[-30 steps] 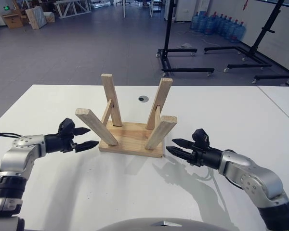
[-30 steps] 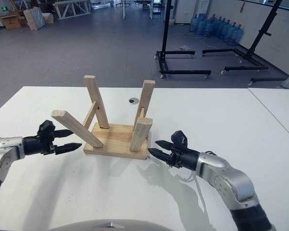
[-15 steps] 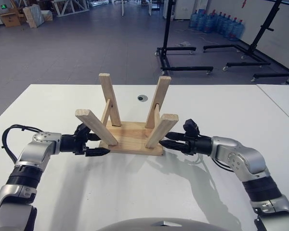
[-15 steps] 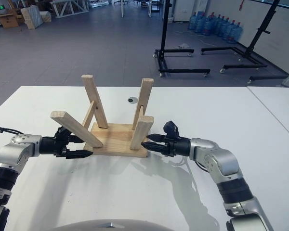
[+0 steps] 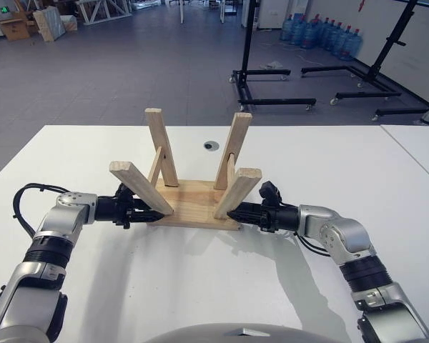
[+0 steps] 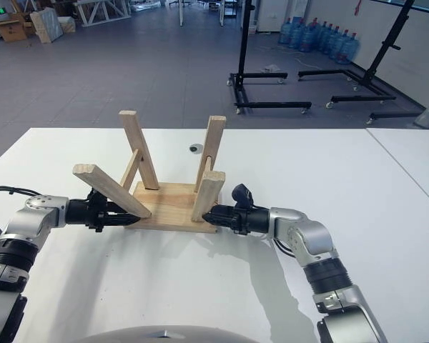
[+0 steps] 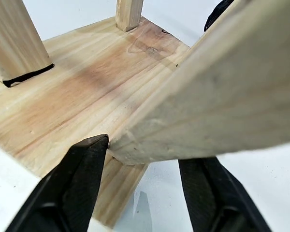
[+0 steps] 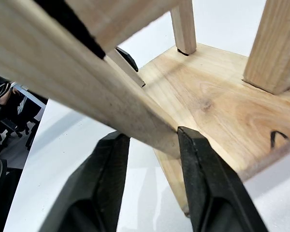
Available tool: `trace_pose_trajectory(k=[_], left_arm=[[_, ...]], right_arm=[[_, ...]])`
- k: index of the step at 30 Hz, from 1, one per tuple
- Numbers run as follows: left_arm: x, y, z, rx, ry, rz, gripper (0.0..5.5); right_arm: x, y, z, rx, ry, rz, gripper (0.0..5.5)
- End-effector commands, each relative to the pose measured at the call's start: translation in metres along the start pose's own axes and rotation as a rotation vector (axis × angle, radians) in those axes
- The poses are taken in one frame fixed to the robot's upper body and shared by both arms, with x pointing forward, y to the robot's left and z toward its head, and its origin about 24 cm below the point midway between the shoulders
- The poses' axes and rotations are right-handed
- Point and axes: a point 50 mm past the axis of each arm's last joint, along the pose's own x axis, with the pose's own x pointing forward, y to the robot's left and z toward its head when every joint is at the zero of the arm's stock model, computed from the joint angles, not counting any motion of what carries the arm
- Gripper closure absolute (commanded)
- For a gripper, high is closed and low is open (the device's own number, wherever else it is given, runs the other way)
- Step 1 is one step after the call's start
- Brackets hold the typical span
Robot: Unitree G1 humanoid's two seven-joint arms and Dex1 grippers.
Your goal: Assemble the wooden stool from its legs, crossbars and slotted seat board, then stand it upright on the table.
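A small round grommet (image 5: 212, 146) is set in the white tabletop (image 5: 329, 164) near its far edge. A second white table (image 5: 425, 151) stands just beside it on the right, a narrow gap between them. Beyond lies a grey floor (image 5: 129, 71). On it stands a black wheeled stand (image 5: 275, 103) with an upright post, and another black stand (image 5: 372, 75) is farther right. Blue water bottles (image 5: 322, 32) are clustered against the far wall between the two stands. At far left are cardboard boxes (image 5: 18, 28) and pale frames (image 5: 107, 8) behind them.
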Motion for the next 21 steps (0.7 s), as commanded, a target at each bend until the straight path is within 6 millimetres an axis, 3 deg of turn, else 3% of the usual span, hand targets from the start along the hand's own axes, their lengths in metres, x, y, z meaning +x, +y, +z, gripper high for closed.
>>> trace_pose_trajectory(k=[1, 6, 14, 18, 21], left_arm=[[0.001, -0.002, 0.0, 0.009, 0.004, -0.008, 3.8], [0.002, -0.003, 0.006, -0.011, -0.037, -0.019, 3.99], [0.008, -0.025, 0.011, -0.17, -0.178, -0.092, 4.29], [0.008, -0.024, 0.012, -0.307, -0.229, 0.016, 4.31], [0.011, -0.024, 0.025, -0.491, -0.306, 0.071, 4.32]], right_arm=[[0.005, 0.001, 0.007, -0.005, -0.034, -0.002, 4.56], [0.007, 0.014, 0.008, 0.017, -0.044, 0.065, 5.46], [-0.016, 0.022, 0.004, 0.095, -0.16, -0.049, 5.5], [-0.032, 0.033, -0.003, 0.151, -0.207, -0.09, 5.5], [-0.039, 0.039, -0.014, 0.209, -0.228, -0.134, 5.5]])
